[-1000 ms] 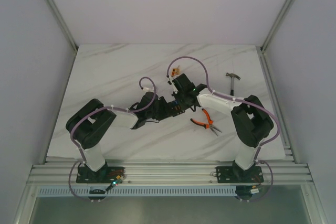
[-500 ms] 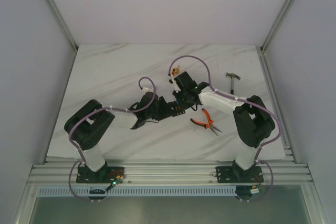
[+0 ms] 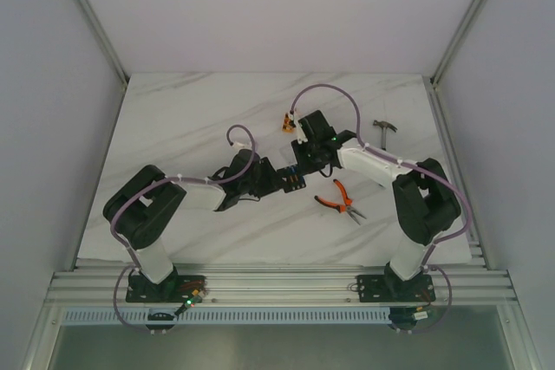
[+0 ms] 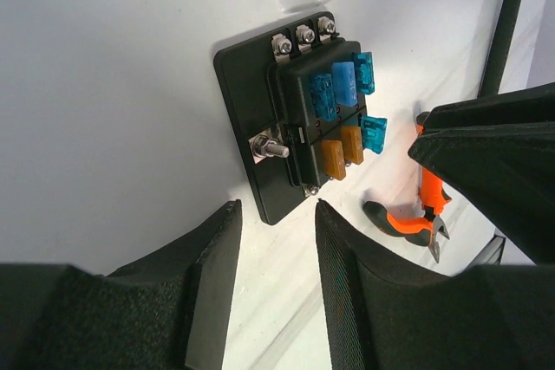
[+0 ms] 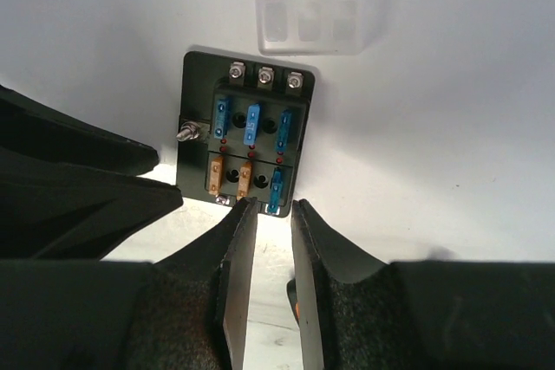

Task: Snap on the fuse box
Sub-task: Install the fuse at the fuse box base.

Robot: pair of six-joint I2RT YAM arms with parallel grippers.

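Observation:
The fuse box [image 3: 296, 182] is a black squarish block with blue and orange fuses, lying flat on the white table between my two grippers. In the left wrist view the fuse box [image 4: 303, 119] sits just beyond my left gripper [image 4: 276, 214], which is open and empty. In the right wrist view the fuse box [image 5: 247, 140] sits just beyond my right gripper [image 5: 275, 210], whose jaws stand a narrow gap apart with nothing between them. A clear plastic cover [image 5: 308, 2] lies on the table past the box's screw edge.
Orange-handled pliers [image 3: 340, 201] lie right of the fuse box and show in the left wrist view [image 4: 408, 218]. A small hammer [image 3: 385, 127] lies at the right. A small orange block [image 3: 288, 123] sits behind the right wrist.
My right wrist has moved forward and to the right, away from the fuse box. The left arm has shifted only slightly. The fuse box stays in place.

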